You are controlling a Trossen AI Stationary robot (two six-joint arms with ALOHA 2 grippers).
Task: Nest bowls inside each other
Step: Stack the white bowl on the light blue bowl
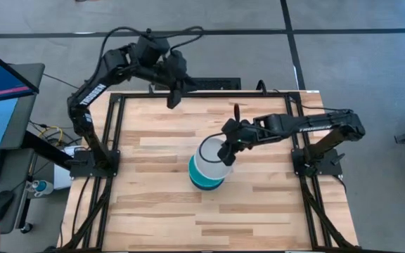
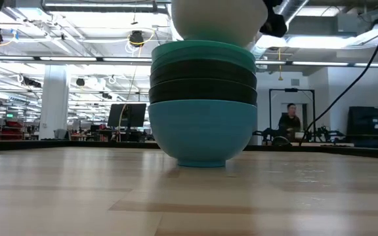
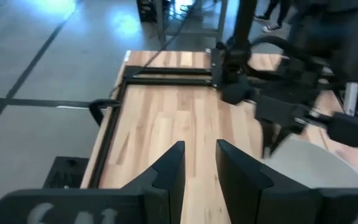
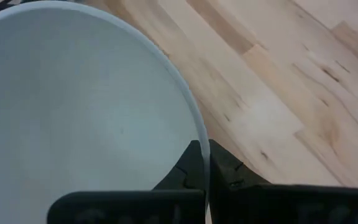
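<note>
Now the right gripper point(image 1: 228, 152) pinches the white bowl's point(image 1: 210, 159) rim, just above the stack point(image 2: 202, 111). Next, seat and release it. Left gripper point(image 3: 199, 163) waits, narrowly parted, empty.

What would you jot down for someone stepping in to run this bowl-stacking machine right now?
Right claw: shut on the rim of the white bowl, holding it above the stack at mid-table.
Left claw: open, empty, raised over the table's far edge.
Done: the stack holds a sky-blue bowl at the bottom, dark bowls nested above it, a turquoise bowl on top.
Left: lower the white bowl into the turquoise one and let go.
</note>
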